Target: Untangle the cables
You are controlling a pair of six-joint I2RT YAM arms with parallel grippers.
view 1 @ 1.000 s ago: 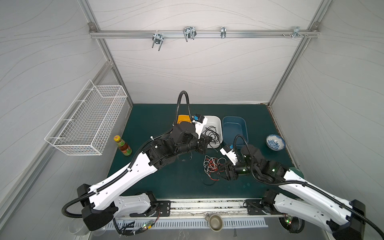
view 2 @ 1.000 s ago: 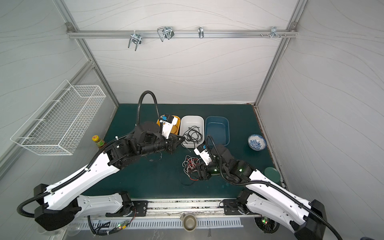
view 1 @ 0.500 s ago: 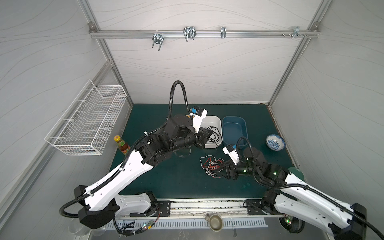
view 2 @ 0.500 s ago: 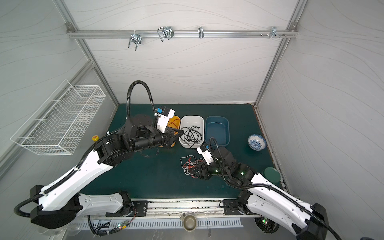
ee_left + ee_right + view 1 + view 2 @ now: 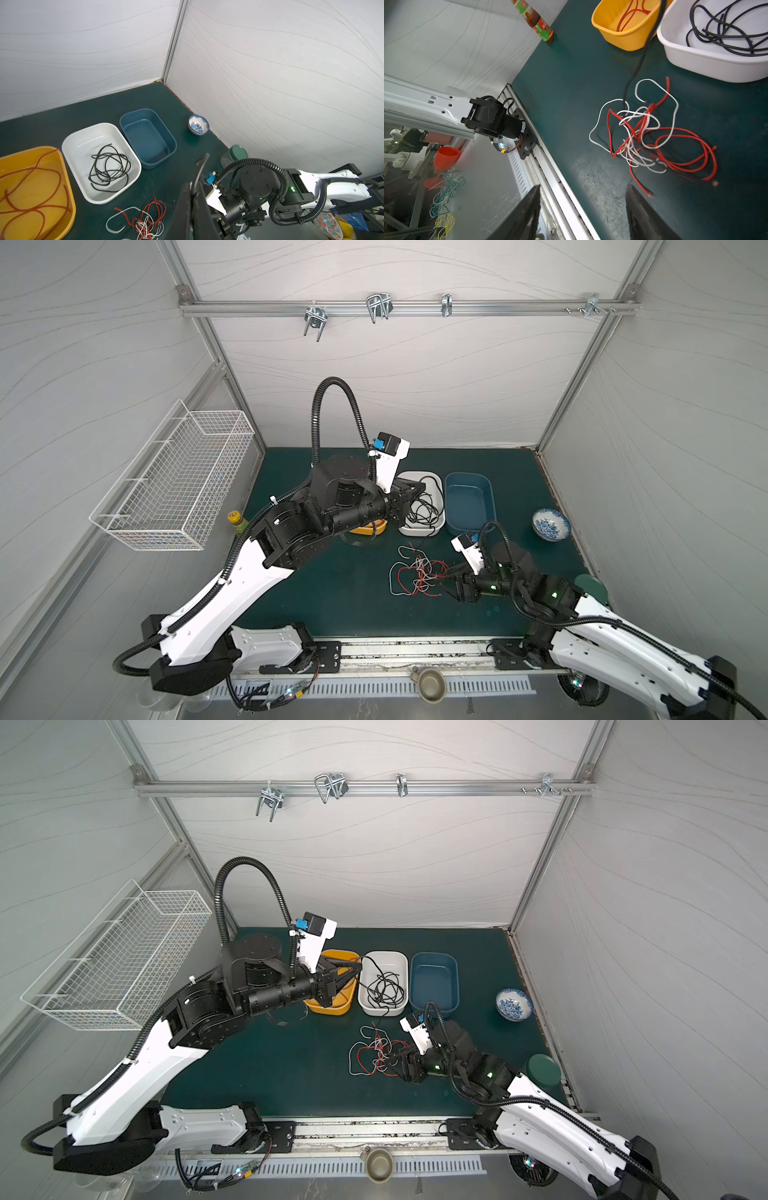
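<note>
Left fingers (image 5: pixel 185 207) clamping black cable (image 5: pixel 202 166), holding it raised beside white bin (image 5: pixel 706 64); cable's tail trailing down into red-and-white tangle (image 5: pixel 643 135) lying on counter (image 5: pixel 571 83). Right fingers (image 5: pixel 527 212) standing apart, empty, hovering just beside tangle. Step calling for right fingers pinning tangle while left is drawing black strand up slowly, watching for red or white loops lifting along.
</note>
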